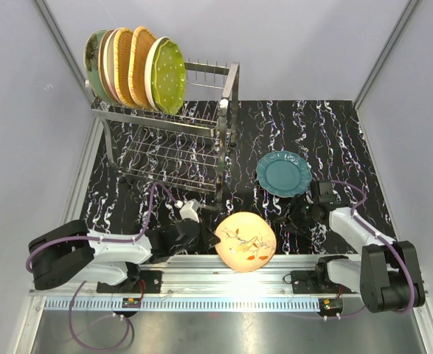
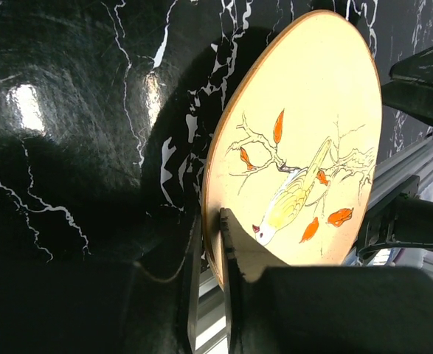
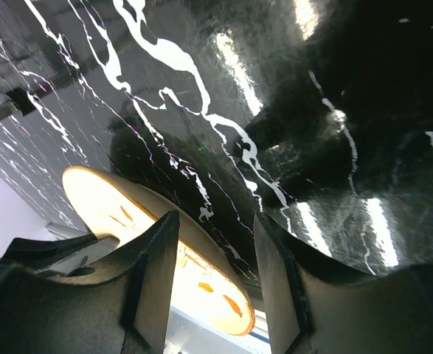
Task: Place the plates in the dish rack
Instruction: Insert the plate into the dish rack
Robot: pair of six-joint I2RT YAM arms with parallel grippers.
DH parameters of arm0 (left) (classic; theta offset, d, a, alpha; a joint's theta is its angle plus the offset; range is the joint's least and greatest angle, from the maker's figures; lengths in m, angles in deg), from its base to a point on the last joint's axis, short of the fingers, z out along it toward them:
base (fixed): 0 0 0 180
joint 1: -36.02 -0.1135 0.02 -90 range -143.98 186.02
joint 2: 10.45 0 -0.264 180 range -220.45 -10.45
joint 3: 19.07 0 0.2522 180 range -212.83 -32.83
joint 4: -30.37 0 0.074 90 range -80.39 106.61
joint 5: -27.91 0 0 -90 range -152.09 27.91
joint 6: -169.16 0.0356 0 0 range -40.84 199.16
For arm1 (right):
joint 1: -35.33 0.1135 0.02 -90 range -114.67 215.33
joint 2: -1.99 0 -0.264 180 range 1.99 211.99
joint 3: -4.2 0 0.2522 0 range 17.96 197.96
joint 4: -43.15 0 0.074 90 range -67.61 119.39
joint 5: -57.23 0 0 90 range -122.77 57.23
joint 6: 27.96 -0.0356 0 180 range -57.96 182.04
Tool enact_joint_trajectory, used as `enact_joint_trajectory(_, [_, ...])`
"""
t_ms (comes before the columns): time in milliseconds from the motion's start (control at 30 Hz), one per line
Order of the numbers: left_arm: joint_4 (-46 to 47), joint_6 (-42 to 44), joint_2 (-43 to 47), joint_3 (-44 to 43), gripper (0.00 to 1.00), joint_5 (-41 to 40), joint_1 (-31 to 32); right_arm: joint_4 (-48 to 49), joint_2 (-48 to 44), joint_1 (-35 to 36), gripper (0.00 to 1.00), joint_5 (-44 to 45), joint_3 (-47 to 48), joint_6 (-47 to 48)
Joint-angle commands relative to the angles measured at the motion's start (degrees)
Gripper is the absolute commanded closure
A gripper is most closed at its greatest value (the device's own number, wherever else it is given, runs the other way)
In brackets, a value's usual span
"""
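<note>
Plate, cream, with painted bird and orange leaves: bird plate [image 1: 246, 241] stands tilted on edge above the near strip of the table [image 1: 334, 133], just ahead of the arm bases. The left gripper [image 2: 212, 236] is clamped on its lower rim, one finger on each face, with the painted face turned toward the wrist.

Plate, teal, scalloped: teal plate [image 1: 284, 173] lies flat on the table right of the rack [image 1: 172, 140], well apart from both grippers' fingers.

Plates [image 1: 135, 66], mixed, stand upright in a row at the left end of the rack's top tier.

Right gripper [image 3: 220, 228]: jaws apart, nothing between them, low over the table between the teal plate and the bird plate, the latter's rim just beyond one finger.
</note>
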State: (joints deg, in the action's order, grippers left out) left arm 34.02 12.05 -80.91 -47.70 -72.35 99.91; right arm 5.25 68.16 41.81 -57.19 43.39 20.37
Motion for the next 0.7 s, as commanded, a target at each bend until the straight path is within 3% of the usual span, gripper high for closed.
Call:
enact_joint_trajectory(0, [4.82,0.4,-1.52,1.42,0.84,-0.64,-0.18,2.87,1.15,2.73,0.48,1.22,-0.03,-1.57])
enact_joint_trajectory(100, [6.84,-0.12,-1.79,2.48,0.76,-0.46,-0.35,3.05,1.24,4.59,0.48,2.36,-0.03,-3.15])
enact_joint_trajectory(200, [8.51,-0.56,-1.79,3.44,0.6,-0.72,-0.35,3.66,0.54,6.87,0.49,2.89,-0.64,-5.61])
enact_joint_trajectory(267, [8.78,-0.56,-1.88,3.54,0.44,-0.72,-0.44,4.01,0.19,7.58,0.49,3.33,-1.08,-6.66])
enact_joint_trajectory(367, [10.36,-0.56,-2.75,3.45,0.33,-0.03,-0.44,5.15,0.89,8.89,0.5,3.16,-1.43,-7.81])
enact_joint_trajectory(667, [17.48,-1.44,-9.08,1.86,0.34,4.98,-0.44,8.93,3.79,12.59,0.52,3.07,-1.0,-11.5])
